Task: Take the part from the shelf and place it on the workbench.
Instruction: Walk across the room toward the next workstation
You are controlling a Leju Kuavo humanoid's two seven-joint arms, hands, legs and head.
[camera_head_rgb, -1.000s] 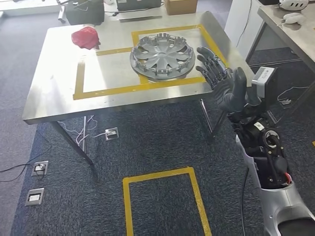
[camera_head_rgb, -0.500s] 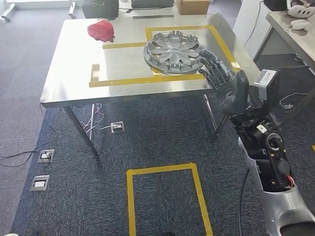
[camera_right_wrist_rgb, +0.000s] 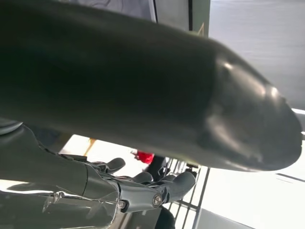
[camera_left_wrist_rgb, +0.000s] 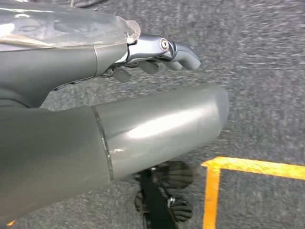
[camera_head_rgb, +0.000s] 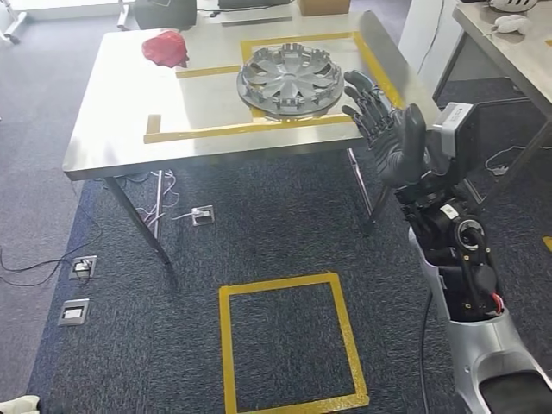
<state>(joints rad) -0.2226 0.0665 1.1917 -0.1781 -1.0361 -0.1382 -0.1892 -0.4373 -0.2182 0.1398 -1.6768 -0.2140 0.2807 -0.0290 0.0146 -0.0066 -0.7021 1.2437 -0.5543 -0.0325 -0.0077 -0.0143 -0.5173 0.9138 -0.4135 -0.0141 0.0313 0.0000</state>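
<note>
On the workbench [camera_head_rgb: 117, 129] lies the wheel cover [camera_head_rgb: 290, 80]; right hand [camera_head_rgb: 388, 134] fingers spread, empty; left hand empty too.

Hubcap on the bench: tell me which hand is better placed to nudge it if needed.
Right. The right hand is raised beside the bench, empty with fingers spread, close to the hubcap. The left hand hangs low over the carpet, so it looks worse placed.
</note>
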